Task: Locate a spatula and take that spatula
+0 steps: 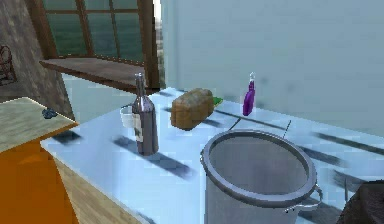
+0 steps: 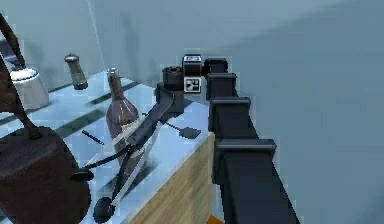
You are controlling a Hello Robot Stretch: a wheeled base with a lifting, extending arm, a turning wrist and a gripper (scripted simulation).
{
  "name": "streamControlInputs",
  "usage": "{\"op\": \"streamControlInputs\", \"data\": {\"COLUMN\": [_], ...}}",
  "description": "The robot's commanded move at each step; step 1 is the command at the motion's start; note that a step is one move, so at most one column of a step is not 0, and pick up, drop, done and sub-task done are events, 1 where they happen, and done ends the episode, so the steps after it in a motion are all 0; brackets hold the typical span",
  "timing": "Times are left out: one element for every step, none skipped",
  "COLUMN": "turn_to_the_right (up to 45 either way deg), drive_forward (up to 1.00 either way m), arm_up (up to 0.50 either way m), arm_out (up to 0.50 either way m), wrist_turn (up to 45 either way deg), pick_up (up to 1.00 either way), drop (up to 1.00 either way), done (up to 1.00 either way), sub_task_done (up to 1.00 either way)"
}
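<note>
Danger: the tall brown glass bottle [image 2: 120, 108] stands near the dark two-finger gripper [image 2: 160, 103].
A sideways move may tip it; whether the gripper holds anything, I cannot tell.

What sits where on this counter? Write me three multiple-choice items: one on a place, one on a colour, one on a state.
1. The bread loaf stands:
A) on the floor
B) between the dark bottle and the small bottle
C) on the windowsill

2. The small bottle is:
A) purple
B) yellow
C) orange

3. The large grey pot is:
A) lidded
B) overturned
C) upright, lidless

Answers:
1 B, the loaf sits between the two.
2 A, its body shows purple.
3 C, its hollow inside shows from above.
</note>
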Motion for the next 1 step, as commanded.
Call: {"op": "streamControlInputs", "data": {"turn_to_the_right": [0.0], "drive_forward": [0.00], "arm_up": [0.00], "arm_out": [0.00], "wrist_turn": [45.0], "pick_up": [0.00], "drop": [0.00], "done": [0.00], "sub_task_done": [0.00]}}
